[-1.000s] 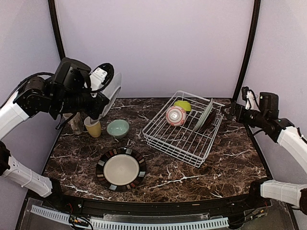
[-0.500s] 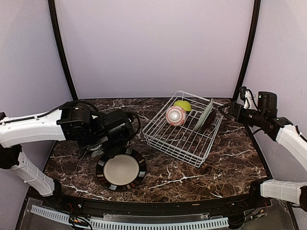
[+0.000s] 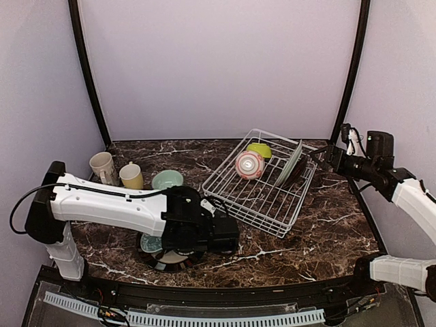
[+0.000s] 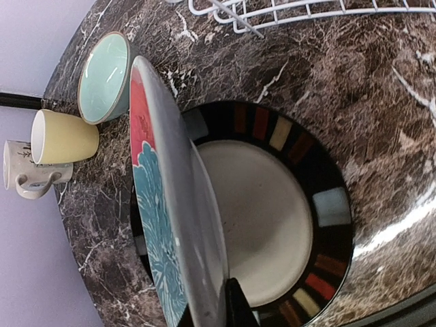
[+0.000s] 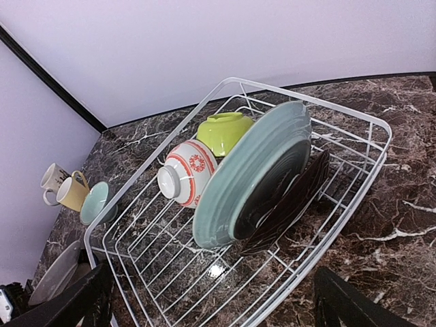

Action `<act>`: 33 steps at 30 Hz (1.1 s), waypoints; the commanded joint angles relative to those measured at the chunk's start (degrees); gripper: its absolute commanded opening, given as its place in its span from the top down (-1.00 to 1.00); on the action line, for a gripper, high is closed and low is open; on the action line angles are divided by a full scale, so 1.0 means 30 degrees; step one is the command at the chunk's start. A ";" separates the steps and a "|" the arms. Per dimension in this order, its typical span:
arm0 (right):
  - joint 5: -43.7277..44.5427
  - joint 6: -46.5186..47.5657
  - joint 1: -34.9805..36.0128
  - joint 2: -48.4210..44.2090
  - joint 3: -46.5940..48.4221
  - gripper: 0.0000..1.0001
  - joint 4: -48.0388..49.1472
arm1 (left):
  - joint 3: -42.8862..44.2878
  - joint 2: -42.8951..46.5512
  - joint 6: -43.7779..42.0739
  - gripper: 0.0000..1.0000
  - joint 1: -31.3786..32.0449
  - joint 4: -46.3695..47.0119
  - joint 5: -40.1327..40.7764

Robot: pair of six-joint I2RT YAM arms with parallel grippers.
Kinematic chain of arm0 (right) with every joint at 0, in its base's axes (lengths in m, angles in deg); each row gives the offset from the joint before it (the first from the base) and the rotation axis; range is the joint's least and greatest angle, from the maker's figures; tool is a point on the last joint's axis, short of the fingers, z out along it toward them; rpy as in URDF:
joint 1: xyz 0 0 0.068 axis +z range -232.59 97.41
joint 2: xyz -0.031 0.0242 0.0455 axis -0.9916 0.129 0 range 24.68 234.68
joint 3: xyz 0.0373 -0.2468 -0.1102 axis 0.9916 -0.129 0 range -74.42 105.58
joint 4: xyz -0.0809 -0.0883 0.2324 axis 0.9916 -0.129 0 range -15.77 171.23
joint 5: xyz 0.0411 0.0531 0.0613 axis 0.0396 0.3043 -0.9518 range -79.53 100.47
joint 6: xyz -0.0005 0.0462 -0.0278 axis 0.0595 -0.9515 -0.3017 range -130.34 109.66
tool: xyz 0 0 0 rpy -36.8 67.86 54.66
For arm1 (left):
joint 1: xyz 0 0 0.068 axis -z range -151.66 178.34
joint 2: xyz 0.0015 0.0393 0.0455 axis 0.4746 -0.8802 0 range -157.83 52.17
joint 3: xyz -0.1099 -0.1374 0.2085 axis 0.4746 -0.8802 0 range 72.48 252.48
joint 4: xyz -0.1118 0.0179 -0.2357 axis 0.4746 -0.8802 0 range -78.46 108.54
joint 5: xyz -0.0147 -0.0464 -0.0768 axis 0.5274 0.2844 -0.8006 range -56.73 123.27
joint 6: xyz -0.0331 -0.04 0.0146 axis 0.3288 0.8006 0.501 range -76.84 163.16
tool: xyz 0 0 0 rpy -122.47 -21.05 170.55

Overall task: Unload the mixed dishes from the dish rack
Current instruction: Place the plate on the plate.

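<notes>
**Top cam:** I look down from above/behind the arm bases; whole table (image 3: 327, 231) in view, far edge at top.
**L wrist cam:** close, by near edge, facing down on black-rimmed plate (image 4: 272, 225).
**R wrist cam:** mid-range from right edge, facing left over dish rack (image 5: 177, 272).
All 3 share mugs (image 4: 63, 136).

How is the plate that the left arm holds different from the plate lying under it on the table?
The held plate is tilted up on edge, while the black-rimmed plate lies flat on the table. The held plate shows a teal and red flower pattern; the black-rimmed plate has a cream centre and coloured blocks around its rim. Both are round.
</notes>
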State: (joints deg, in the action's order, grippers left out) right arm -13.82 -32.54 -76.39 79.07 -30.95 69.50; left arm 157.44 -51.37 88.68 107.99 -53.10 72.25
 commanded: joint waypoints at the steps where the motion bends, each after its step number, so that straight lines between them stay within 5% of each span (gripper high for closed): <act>1: -0.0181 -0.0345 -0.0048 -0.0178 -0.0568 -0.97 0.0931 | 0.1883 -0.1445 0.3278 0.99 0.0510 -0.6078 0.3162; 13: -0.0224 -0.0256 -0.0044 -0.0098 -0.0864 -0.97 0.1074 | 0.0932 -0.2505 0.2193 0.97 0.0723 -0.4182 0.0792; 33: -0.0041 -0.0099 -0.0046 -0.0097 -0.0720 -0.97 0.0860 | -0.2621 -0.1347 -0.0695 0.08 0.0869 0.2722 -0.3194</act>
State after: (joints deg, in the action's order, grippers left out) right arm -13.93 -33.15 -76.39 79.05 -32.92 70.95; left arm 151.26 -58.83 88.09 110.94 -47.92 64.04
